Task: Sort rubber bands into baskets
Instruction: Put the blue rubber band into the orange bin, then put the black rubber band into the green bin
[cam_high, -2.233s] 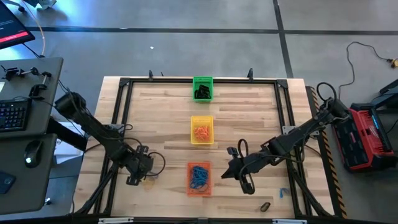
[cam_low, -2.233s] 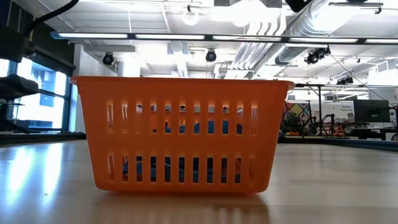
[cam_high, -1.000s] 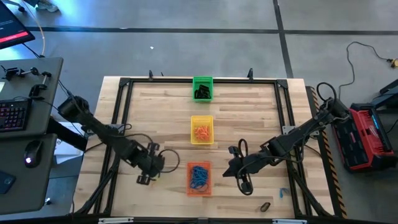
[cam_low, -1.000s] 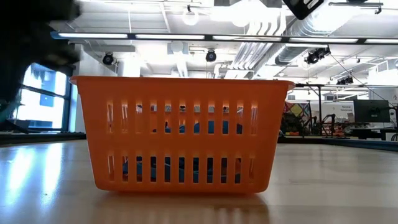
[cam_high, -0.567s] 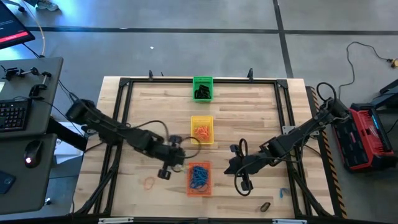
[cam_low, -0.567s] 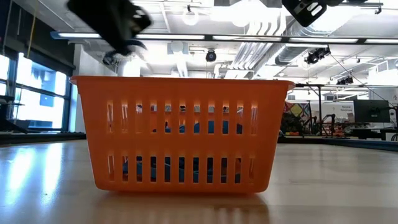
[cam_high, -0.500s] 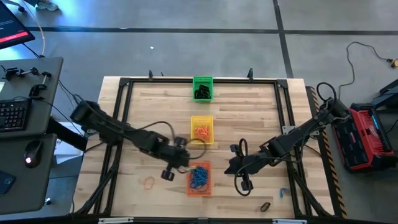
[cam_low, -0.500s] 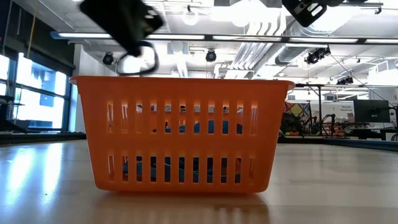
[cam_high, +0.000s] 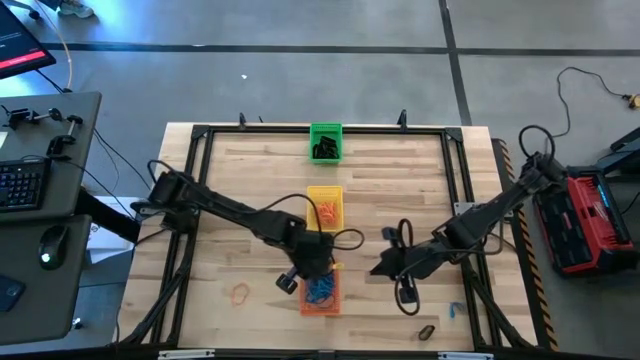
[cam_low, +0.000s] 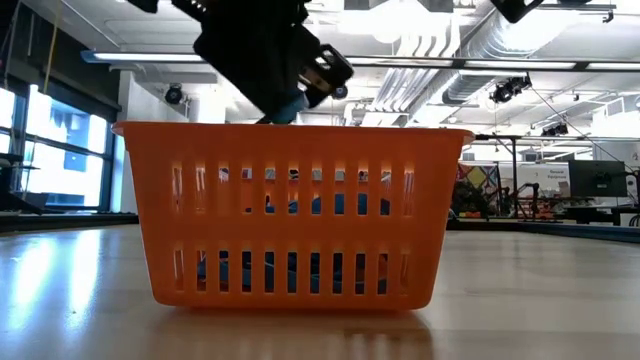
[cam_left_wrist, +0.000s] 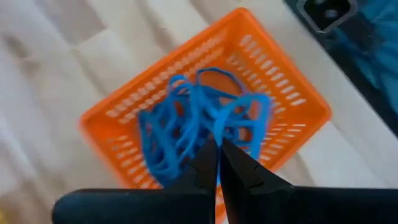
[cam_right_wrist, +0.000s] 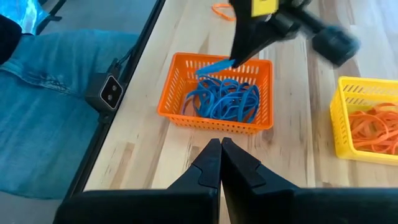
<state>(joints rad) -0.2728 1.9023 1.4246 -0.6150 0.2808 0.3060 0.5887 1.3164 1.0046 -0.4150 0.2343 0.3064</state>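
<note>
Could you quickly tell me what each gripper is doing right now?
Left gripper: shut on a blue rubber band, above the orange basket.
Right gripper: shut, holding nothing.

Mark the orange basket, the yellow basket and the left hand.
orange basket (cam_right_wrist: 171, 107), right wrist view, side wall.
yellow basket (cam_right_wrist: 342, 130), right wrist view, side wall.
left hand (cam_left_wrist: 217, 152), left wrist view, between its shut fingertips.

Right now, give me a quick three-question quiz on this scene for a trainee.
1. True or false: the left gripper hangs over the green basket.
2. Which colour fills the yellow basket: A black, B orange, C blue?
3. Fill in: the left gripper pinches a ___ band.

Key:
1. False: it is over the orange basket.
2. B.
3. Blue.
</note>
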